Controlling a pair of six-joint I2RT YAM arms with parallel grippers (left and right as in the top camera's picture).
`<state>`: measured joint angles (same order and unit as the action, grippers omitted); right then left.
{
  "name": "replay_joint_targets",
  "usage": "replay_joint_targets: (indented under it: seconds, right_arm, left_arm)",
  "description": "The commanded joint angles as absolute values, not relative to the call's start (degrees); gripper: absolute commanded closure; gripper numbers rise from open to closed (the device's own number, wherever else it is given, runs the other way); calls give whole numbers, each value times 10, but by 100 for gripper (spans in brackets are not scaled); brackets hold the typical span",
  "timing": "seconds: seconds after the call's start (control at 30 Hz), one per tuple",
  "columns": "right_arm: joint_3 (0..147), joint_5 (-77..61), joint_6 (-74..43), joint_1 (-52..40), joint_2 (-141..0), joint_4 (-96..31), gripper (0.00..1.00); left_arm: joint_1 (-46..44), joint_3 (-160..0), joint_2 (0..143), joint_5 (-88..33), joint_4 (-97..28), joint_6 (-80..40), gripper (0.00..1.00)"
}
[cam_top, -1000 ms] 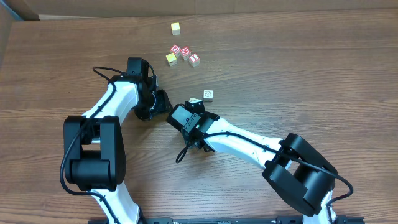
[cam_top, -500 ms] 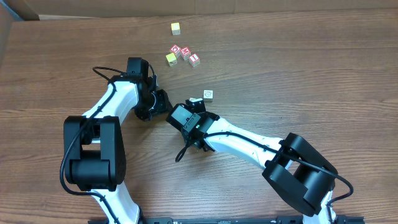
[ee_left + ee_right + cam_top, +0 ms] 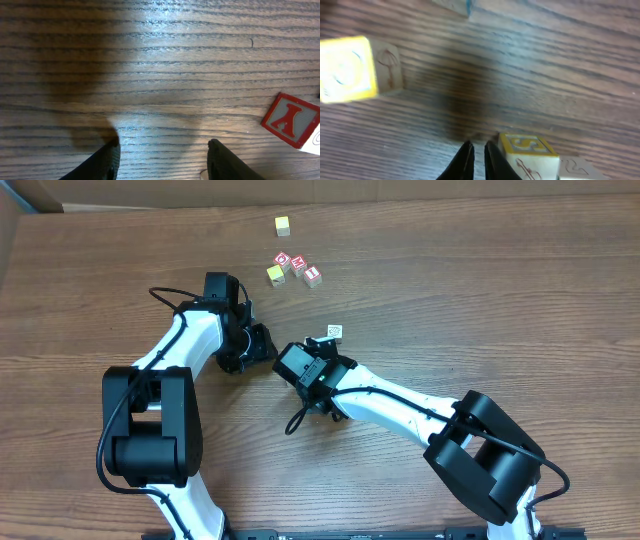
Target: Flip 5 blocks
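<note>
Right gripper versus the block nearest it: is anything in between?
Nothing visible. In the wrist view the right gripper, jaws shut, sits right beside the yellow-bordered block, with other blocks around them. Whether they touch is unclear.

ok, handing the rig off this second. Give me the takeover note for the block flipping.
Left pincer: open, empty, over bare table. A red-letter block is at the edge of its view.
Right pincer: shut, gripping nothing, tips beside a yellow-framed block. A yellow-faced block lies apart from it.
Overhead: cluster of four cubes farther up the table, lone cube beyond it.
Done: cannot tell how many are flipped.
Left: the remaining flips; no block is gripped now.
</note>
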<state>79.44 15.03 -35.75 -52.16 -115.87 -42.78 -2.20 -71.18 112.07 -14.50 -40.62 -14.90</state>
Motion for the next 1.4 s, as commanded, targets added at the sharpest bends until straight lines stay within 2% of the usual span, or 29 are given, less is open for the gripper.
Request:
replay_joint_targets:
  seconds: [0.0, 0.23, 0.3, 0.37, 0.43, 0.5, 0.63, 0.7, 0.9, 1.37]
  right_arm:
    - [818, 157, -355, -516, -1126, -416, 89]
    - [854, 183, -356, -463, -1123, -395, 89]
    - [854, 163, -356, -443, -1130, -393, 89]
    - [854, 120, -356, -423, -1142, -393, 89]
    - [854, 83, -356, -410, -1156, -398, 88]
    - [854, 62, -356, -404, -1168, -409, 88]
    - [854, 56, -355, -404, -1174, -433, 92]
    - [854, 43, -355, -406, -1174, -439, 96]
    - [854, 24, -340, -408, -1175, -471, 96]
    - [852, -13, -325, -409, -1175, -503, 96]
  left_arm:
    - [-19, -694, 1131, -131, -405, -154, 50]
    - [-19, -694, 1131, -131, -406, -154, 50]
    - [-19, -694, 1131, -131, -408, -154, 53]
    - [-19, -694, 1131, -131, -407, -154, 63]
    - [-19, -694, 1131, -131, -406, -154, 84]
    - [-19, -694, 1131, -131, -406, -154, 95]
    - [-19, -694, 1131, -131, -406, -154, 96]
    - [-19, -694, 1131, -131, -406, -154, 91]
    - [-19, -694, 1131, -131, -406, -154, 85]
    - [-19, -694, 1131, -131, -404, -154, 85]
